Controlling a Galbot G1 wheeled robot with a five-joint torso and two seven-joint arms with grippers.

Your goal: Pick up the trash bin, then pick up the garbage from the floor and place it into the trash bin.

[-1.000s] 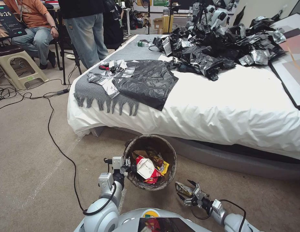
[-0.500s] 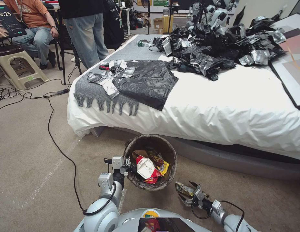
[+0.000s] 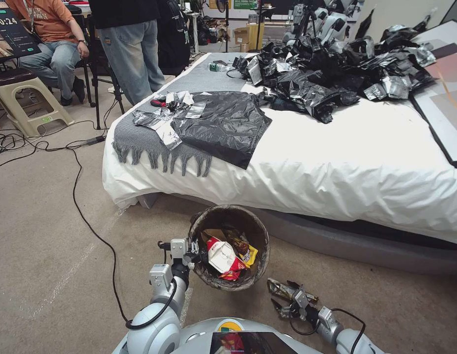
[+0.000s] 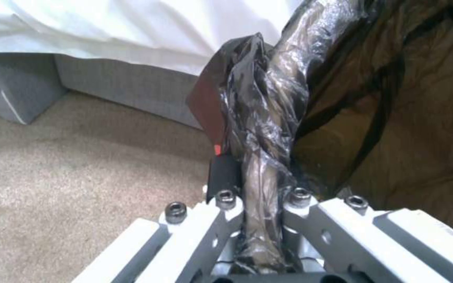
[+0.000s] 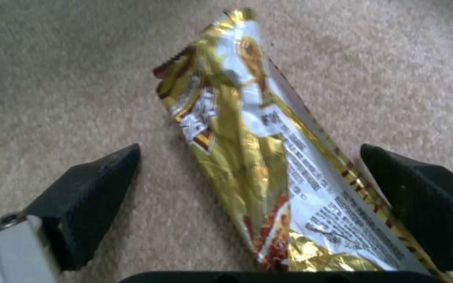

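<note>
While one wrapper (image 5: 268, 165) lies, one bin (image 3: 229, 248)

left gripper (image 4: 260, 196) clamped on the bag-lined rim of the trash bin (image 4: 394, 118) | carpet (image 4: 80, 157) and apparently white bedding (image 4: 132, 31) seen behind

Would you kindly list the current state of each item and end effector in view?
trash bin: held by its rim, upright, partly filled.
left end effector: shut on the bin's rim.
snack wrapper: lying on the carpet, ungrasped.
right end effector: open, straddling the wrapper.
</note>
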